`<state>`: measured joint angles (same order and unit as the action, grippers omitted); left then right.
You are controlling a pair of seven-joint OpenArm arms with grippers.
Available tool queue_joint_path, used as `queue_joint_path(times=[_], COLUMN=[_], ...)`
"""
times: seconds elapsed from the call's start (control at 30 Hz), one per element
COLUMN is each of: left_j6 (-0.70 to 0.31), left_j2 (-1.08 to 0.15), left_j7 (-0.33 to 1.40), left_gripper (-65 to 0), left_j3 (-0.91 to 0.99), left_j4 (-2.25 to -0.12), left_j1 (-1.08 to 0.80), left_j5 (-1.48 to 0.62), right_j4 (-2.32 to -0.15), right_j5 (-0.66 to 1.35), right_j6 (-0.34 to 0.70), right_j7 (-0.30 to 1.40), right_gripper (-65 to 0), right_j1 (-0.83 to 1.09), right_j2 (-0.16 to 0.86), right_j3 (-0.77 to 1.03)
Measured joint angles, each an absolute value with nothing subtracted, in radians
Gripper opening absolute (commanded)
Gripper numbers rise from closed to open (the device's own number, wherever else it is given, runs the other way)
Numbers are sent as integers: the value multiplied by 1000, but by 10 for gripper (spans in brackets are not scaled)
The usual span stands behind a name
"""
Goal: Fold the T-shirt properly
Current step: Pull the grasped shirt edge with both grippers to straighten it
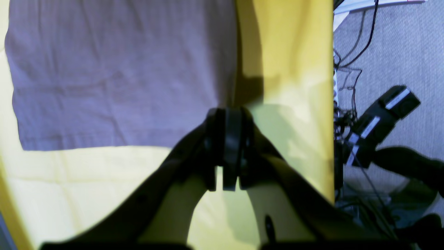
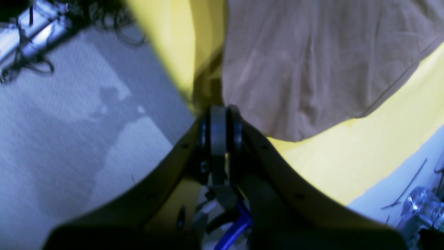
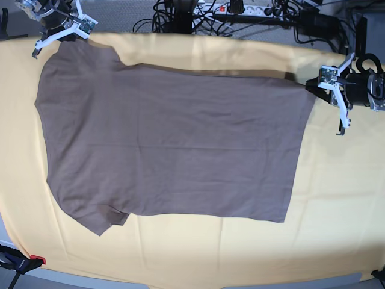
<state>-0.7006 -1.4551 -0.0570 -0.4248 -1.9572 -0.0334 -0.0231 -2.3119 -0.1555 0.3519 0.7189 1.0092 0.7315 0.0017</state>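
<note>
The T-shirt (image 3: 168, 144) is spread out with its far side held up off the yellow cloth (image 3: 337, 205) that covers the bench, its sleeves toward the left edge and its hem toward the right. The left hand (image 3: 313, 85) is pinched closed on the shirt's far hem corner. The right hand (image 3: 60, 33) is closed on the far sleeve near the far left corner.

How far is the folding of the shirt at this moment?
Done: the T-shirt is spread out, its far side held up off the yellow cloth, with no fold visible.

In hand: the left gripper is shut at the hem corner and the right gripper is shut at the far sleeve; fabric sits between the jaws of both.

Left: every fold.
</note>
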Motion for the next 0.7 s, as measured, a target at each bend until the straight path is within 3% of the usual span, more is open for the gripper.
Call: queue_joint_path(times=[0.27,0.5,0.7], left_j6=[-700,-701,-703], left_j2=[-1454,-1446,-1348], left_j7=[-90,-87,-56], left_gripper=[-650,-650,-650], left_j3=[-424,-424,-424], left_j4=[-1961,-1962,-1962], left_j1=[-51,-49,21], left_j5=[-55,-54,-53], right_j4=[-2312,-2312,-2300], right_j5=[-158,-157,-107], right_j6=[354,290,319], right_j7=[705,681,541], right_gripper=[-650,-650,-650], right_j1=[1020,935,822], right_j2=[732,734,733], right_j3=[2,2,2])
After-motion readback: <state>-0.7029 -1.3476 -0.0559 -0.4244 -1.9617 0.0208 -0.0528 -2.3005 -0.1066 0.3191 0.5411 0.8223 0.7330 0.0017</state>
